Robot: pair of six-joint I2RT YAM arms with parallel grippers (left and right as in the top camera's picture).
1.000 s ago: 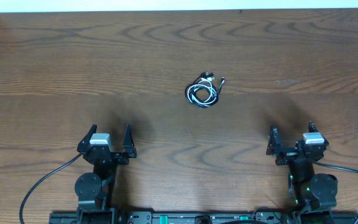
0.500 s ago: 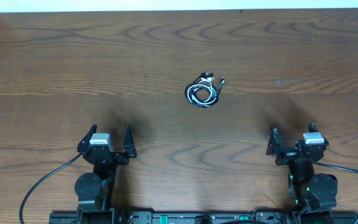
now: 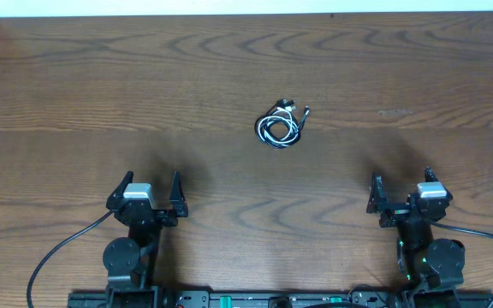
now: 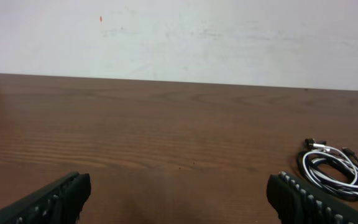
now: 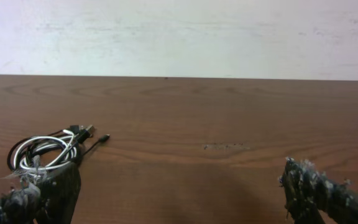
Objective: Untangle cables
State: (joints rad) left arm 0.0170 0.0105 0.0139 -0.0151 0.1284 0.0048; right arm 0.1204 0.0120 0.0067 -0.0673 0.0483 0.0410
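Two cables [image 3: 280,127] lie coiled together on the table [image 3: 101,94]; both end effectors gape, empty.

Two black arms, each ending in a two-finger claw

The left claw [image 3: 150,186] and right claw [image 3: 401,185] carry pale grey blocks, ridged black fingers [image 4: 55,200], and thick black wires [image 3: 58,251] looping from round bases; green lights glow by the right base.

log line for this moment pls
phase: pre-reach | cables: white and black coiled together, untouched | left gripper: open, empty | right gripper: open, empty
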